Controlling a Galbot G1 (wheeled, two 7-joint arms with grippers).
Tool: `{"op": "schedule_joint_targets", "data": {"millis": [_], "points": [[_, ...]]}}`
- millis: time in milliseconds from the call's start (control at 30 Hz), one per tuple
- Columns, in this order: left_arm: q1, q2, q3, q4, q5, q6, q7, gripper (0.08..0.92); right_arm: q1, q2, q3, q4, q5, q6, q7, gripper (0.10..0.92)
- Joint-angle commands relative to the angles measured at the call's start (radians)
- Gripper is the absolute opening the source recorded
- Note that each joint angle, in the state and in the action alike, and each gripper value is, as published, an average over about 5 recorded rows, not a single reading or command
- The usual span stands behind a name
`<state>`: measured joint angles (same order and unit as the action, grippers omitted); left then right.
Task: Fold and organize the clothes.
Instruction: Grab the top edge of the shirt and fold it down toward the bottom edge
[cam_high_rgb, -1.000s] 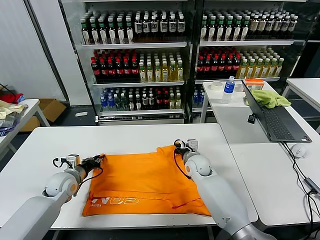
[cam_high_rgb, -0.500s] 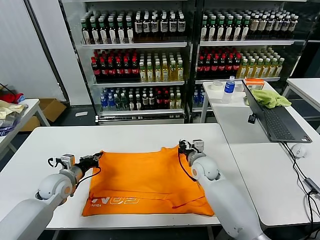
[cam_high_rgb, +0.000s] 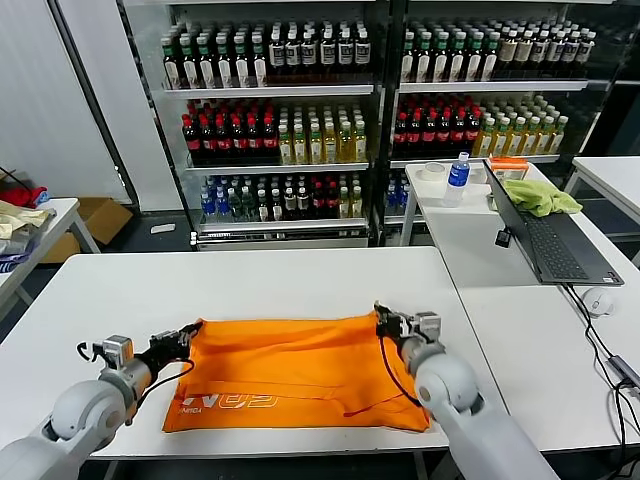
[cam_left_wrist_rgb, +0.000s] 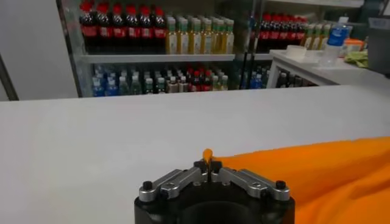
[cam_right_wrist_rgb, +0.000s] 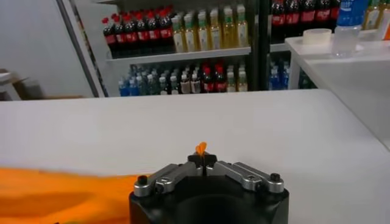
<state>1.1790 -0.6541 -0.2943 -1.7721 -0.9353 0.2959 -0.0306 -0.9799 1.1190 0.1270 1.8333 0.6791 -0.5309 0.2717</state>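
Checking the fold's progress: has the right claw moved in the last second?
Yes. The right claw, shut on the shirt, moved toward the robot and rightward, nearer the table's front edge.

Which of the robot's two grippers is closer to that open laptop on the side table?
The right. The right gripper pinches the orange T-shirt corner on the laptop side; the left gripper pinches the opposite corner, farther away.

Orange T-shirt (cam_high_rgb: 285, 370), partly folded, back edge held up off table, white lettering near front

Head camera looks down over the table (cam_high_rgb: 250, 275); both wrist cameras skim it toward the drink shelves (cam_left_wrist_rgb: 164, 58).
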Motion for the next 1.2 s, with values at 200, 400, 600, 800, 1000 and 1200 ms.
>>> {"op": "schedule_joint_targets", "data": {"millis": [200, 400, 600, 800, 1000, 1200], "points": [[0.210, 0.027, -0.117, -0.091, 0.005, -0.019, 0.012, 0.082, -0.178, -0.054, 0.045, 0.157, -0.020, 0.016, -0.011, 0.110], [0.213, 0.031, -0.117, -0.094, 0.005, -0.017, 0.012, 0.082, -0.186, -0.060, 0.049, 0.164, -0.025, 0.021, -0.015, 0.110], [0.232, 0.030, -0.116, -0.102, 0.019, -0.017, 0.010, 0.082, -0.184, -0.059, 0.053, 0.144, -0.033, 0.028, -0.022, 0.110], [0.260, 0.023, -0.122, -0.111, 0.043, -0.016, 0.000, 0.082, -0.175, -0.057, 0.053, 0.124, -0.039, 0.034, -0.026, 0.110], [0.248, 0.015, -0.118, -0.102, 0.079, -0.011, -0.056, 0.095, -0.195, -0.068, 0.051, 0.157, -0.043, 0.013, -0.028, 0.118], [0.243, 0.010, -0.142, -0.125, 0.074, -0.025, -0.064, 0.239, -0.244, -0.084, 0.070, 0.211, -0.056, 0.009, -0.030, 0.262]]}}
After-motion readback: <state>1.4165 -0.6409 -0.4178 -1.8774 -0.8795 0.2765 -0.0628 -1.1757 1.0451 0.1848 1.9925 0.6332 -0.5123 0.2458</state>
